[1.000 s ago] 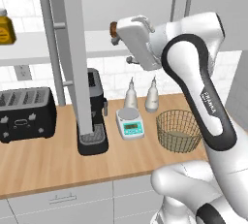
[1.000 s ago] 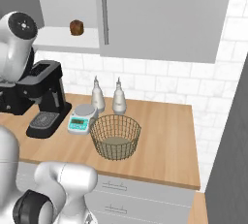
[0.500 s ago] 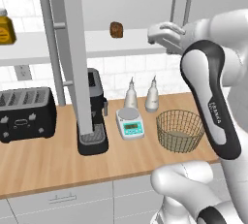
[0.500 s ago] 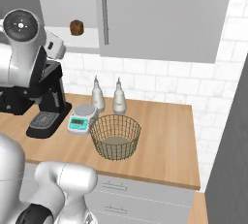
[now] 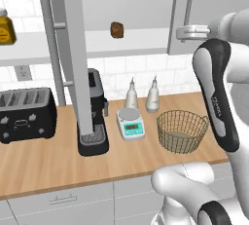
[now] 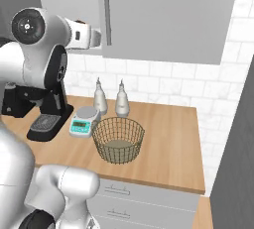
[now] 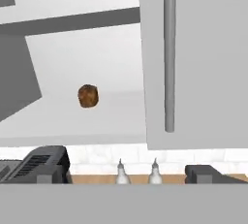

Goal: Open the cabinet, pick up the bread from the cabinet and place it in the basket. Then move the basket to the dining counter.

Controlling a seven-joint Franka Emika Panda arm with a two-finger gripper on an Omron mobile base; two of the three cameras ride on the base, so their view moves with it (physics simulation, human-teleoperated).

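So far only the cabinet (image 5: 68, 48) is open: bread (image 5: 116, 29) on its shelf, basket (image 5: 182, 130) empty, end effector (image 5: 190, 32) state indeterminable.

A: Where do the base views look from?
B: Behind the arm, left and right, down over the surface (image 5: 58, 160); both catch the basket (image 5: 182, 130).
A: And the hand view?
B: Facing the open cabinet (image 7: 193, 63), near the bread (image 7: 87, 96).
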